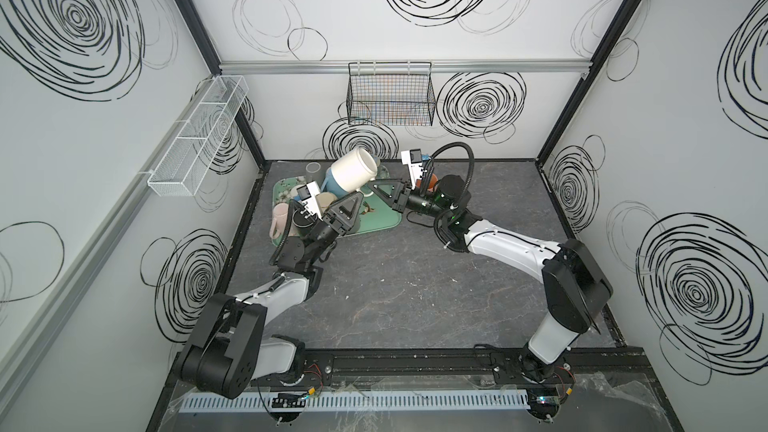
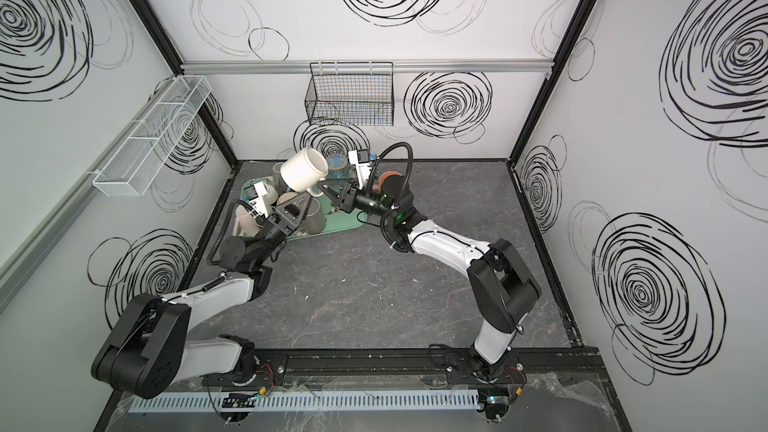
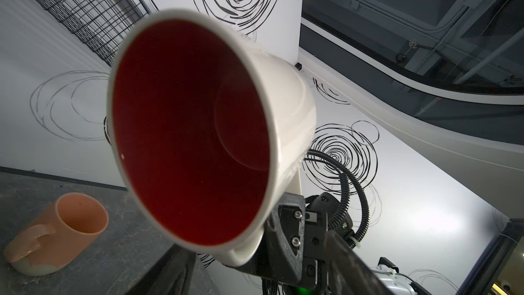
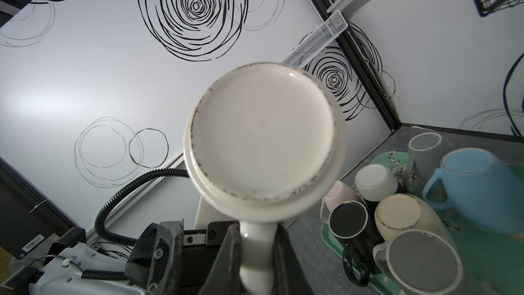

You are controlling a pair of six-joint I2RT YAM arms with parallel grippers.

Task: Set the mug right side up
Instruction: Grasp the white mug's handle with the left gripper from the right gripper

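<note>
1. My right pincer [image 4: 256,244] is clenched on the handle of the white mug [image 1: 353,170], one finger on each side of the loop. It holds the mug in the air above the rear part of the green tray [image 1: 384,224].
2. The mug is tilted, not upright. Its flat base, ringed with dark specks, faces my right wrist camera. Its dark red inside faces my left wrist camera, so in both top views the mouth points down and toward my left side.
3. My left pincer [image 1: 355,203] is released, fingers spread and grasping nothing. It hangs close under the mug's lower rim; whether a fingertip touches the rim I cannot tell from these angles.
4. Other mugs crowd the tray below, each showing a flat base to the right wrist view: a blue mug [image 4: 482,191], a grey mug [image 4: 422,259], a black mug [image 4: 350,219] and a cream mug [image 4: 402,217]. The cream and black mugs press against one another, and the blue mug stands just beside them.
5. A peach mug [image 3: 65,228] sits off the tray on the dark marbled tabletop [image 1: 415,284], its open mouth showing in the left wrist view.
6. A black wire basket [image 1: 390,97] hangs on the rear wall above the tray. A white mesh basket [image 1: 199,135] hangs on the left wall.
</note>
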